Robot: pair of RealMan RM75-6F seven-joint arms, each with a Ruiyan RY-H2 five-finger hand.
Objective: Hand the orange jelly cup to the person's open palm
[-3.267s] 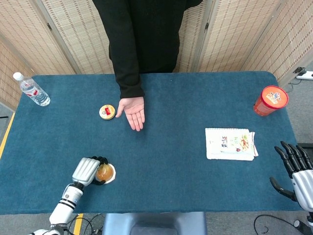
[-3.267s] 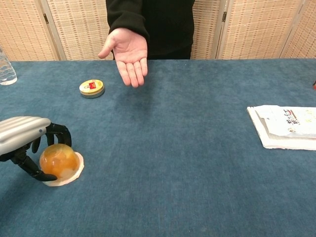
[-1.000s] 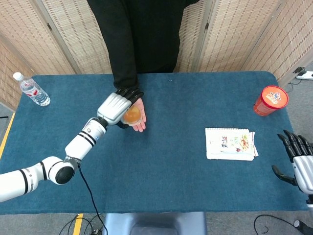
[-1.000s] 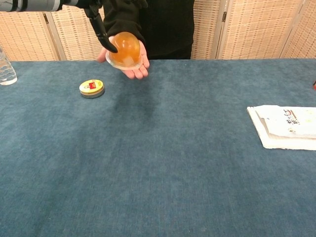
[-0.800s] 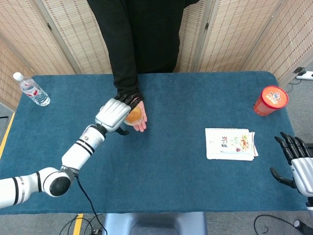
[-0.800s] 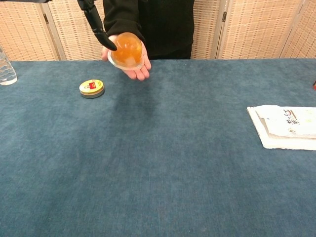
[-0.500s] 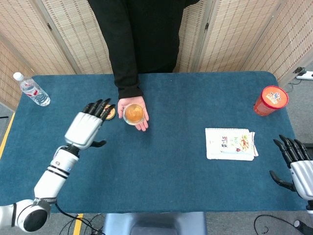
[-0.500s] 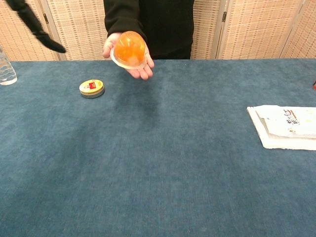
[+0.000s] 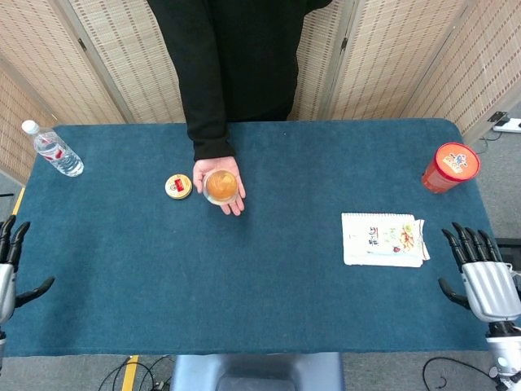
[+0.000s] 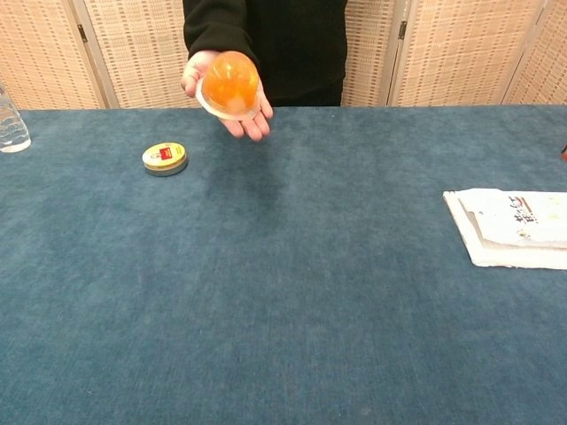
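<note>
Delivery appears complete, judged from the present layout: the orange jelly cup (image 9: pixel 221 186) sits dome-up on the person's open palm (image 9: pixel 220 186), held above the blue table (image 9: pixel 269 277) in the far half, just left of centre. In the chest view the cup (image 10: pixel 230 83) rests on its wide rim, and the person's fingers lie flat beneath it rather than curled around it, so it is supported by the palm alone.

Left hand (image 9: pixel 8 269) is at the near-left edge of the table, well apart from the cup. Its fingers are spread, the thumb juts toward the table, and nothing is in it. Right hand (image 9: pixel 480 273) is at the near-right edge, back upward, fingers apart, also holding nothing. Both positions are consistent with a parked pose clear of the person's arm.

Other items on the table:
- Small round tin (image 9: pixel 178 186) with a yellow and red lid, just beside the person's palm on its left.
- Water bottle (image 9: pixel 54 150), standing at the far-left corner.
- Red snack cup (image 9: pixel 450 167), at the far-right edge.
- White printed packet (image 9: pixel 383 239), near the right hand.

Limits of visibility: the left hand is cut off by the frame edge, so only part of it shows. Neither hand appears in the chest view. The bottle is only a sliver there. The person's head is out of frame. Print on the tin and packet is too small to read.
</note>
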